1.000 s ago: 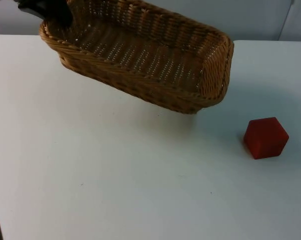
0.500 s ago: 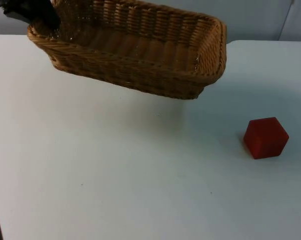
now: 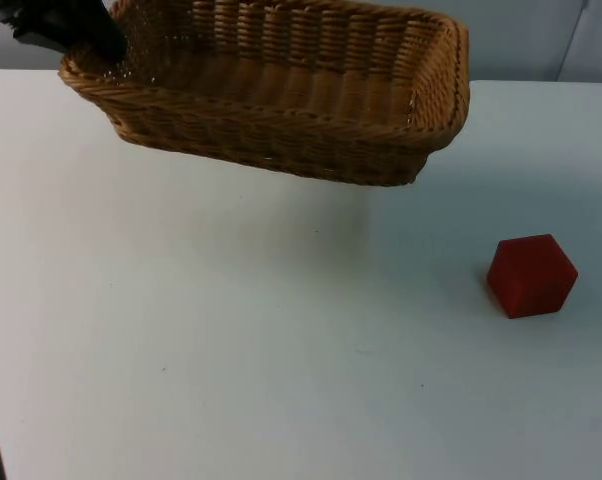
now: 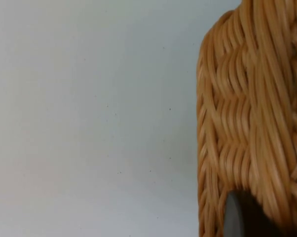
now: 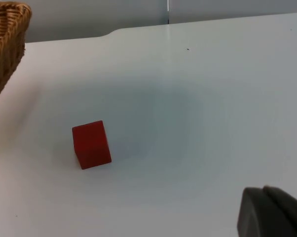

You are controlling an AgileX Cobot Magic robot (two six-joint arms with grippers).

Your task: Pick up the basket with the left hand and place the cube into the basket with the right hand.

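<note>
Basket (image 3: 281, 100) of woven brown wicker is held off the table (image 3: 231, 360) at its far left corner by the left end effector (image 3: 76, 30), which is clamped on the rim there. A soft shadow is cast on the white surface beneath the basket, so it is seen to hang clear of the table, tilted slightly with its open side facing up and toward the top camera. In the left wrist view the wicker wall (image 4: 252, 123) is seen close up, with a black fingertip (image 4: 240, 217) pressed against it and bare white table beside it.

The cube (image 3: 531, 275), red, sits on the table well apart from the basket, toward the right and nearer the front. In the right wrist view the cube (image 5: 91, 144) is seen resting flat on the table, with one end of the basket (image 5: 5, 44) near it. The right end effector (image 5: 269, 212) is seen there as a dark fingertip, apart from the cube; it is fully shut, with nothing held.

The table is white and matte, with a few tiny dark specks. At its far edge a grey partition wall (image 3: 521, 40) is met, with a vertical seam visible in it.
</note>
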